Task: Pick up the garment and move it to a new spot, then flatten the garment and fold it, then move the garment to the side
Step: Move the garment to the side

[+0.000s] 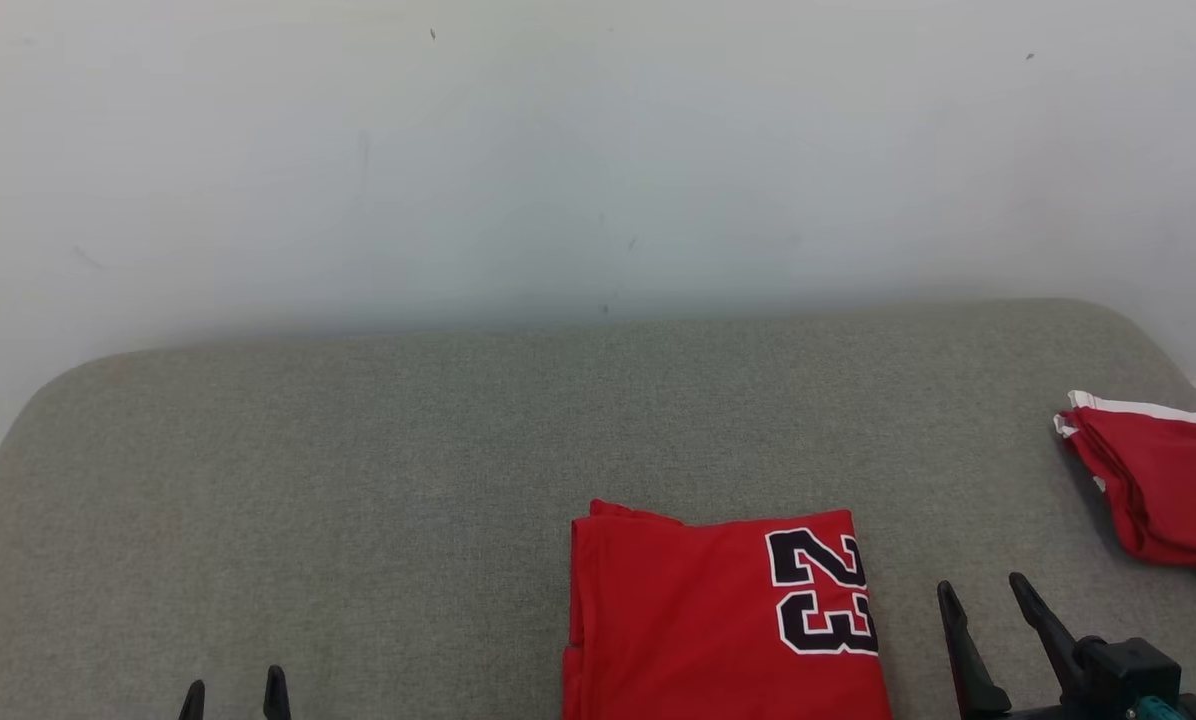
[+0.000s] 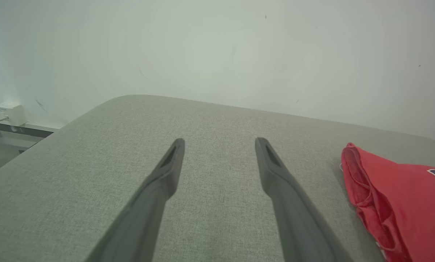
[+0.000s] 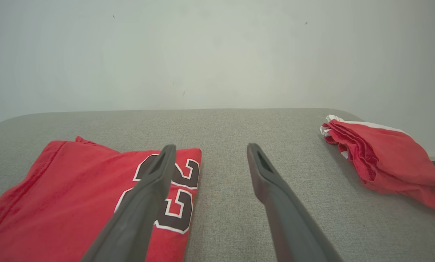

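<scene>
Left gripper [image 1: 234, 697]: low at the left of the head view, fingers spread wide, nothing between them, over bare grey cushion [image 1: 358, 450]. Right gripper [image 1: 982, 588]: low at the right, fingers also spread wide and empty, just right of the jersey [image 1: 698, 620]. In the right wrist view one finger crosses the printed 23; contact cannot be judged. Red jersey lies folded into a flat rectangle at the near middle of the cushion, number facing up. Second red garment [image 1: 1158, 480], white-trimmed and bunched, sits at the cushion's right edge, well apart from the jersey.
</scene>
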Controlling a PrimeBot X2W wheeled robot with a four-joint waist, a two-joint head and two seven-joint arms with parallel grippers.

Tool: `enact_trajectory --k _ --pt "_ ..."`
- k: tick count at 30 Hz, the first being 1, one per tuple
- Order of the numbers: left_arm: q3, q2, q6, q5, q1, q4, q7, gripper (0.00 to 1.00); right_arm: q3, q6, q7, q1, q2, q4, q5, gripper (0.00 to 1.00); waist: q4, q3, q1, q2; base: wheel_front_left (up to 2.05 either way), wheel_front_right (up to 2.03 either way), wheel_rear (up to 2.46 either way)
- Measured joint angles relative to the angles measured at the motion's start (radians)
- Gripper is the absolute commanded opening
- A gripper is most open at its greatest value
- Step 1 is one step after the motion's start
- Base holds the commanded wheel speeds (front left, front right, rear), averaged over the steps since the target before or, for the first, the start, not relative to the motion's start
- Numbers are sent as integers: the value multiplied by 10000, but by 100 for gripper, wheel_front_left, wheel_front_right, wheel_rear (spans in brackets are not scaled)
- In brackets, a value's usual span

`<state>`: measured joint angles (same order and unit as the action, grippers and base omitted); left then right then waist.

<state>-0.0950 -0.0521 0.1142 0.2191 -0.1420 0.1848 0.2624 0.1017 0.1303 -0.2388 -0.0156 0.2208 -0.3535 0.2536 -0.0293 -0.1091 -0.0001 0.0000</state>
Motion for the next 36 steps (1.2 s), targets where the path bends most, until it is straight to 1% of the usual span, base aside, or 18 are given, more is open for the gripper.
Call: enact_trajectory --k 8,12,15,19,22,27,32,33,36 --pt "169 4 -50 71 7 -2 0 100 -23 0 42 -37 -19 -27 -2 100 -34 84 0 0 0 0 0" --pt "257 4 -86 96 29 -50 0 100 -58 0 497 -200 -38 221 36 100 -32 142 0 0 0 0 0" --pt "328 6 -88 115 29 -42 0 100 -86 0 1670 -373 -61 435 265 100 -40 210 0 0 0 0 0" --pt "424 8 -90 150 29 -23 0 100 -522 0 3889 -510 -127 901 562 100 22 290 1 0 0 0 0" --pt "504 8 -113 201 29 -12 0 100 -825 0 5534 -531 -336 1478 635 100 125 352 0 0 0 0 0" --pt "660 10 -134 219 67 -17 0 100 -1363 0 7879 -488 -704 2336 692 100 338 520 0 0 0 0 0" --pt "815 10 -169 253 205 -92 0 100 -1843 0 9212 -490 -863 2872 420 100 579 774 1 0 0 0 0" --pt "815 10 -169 253 205 -92 0 100 -1843 0 9212 -490 -863 2872 420 100 579 774 1 0 0 0 0" --pt "930 8 -169 255 328 -165 0 100 -2098 0 9875 -611 -899 2932 238 100 714 1007 0 0 0 0 0"
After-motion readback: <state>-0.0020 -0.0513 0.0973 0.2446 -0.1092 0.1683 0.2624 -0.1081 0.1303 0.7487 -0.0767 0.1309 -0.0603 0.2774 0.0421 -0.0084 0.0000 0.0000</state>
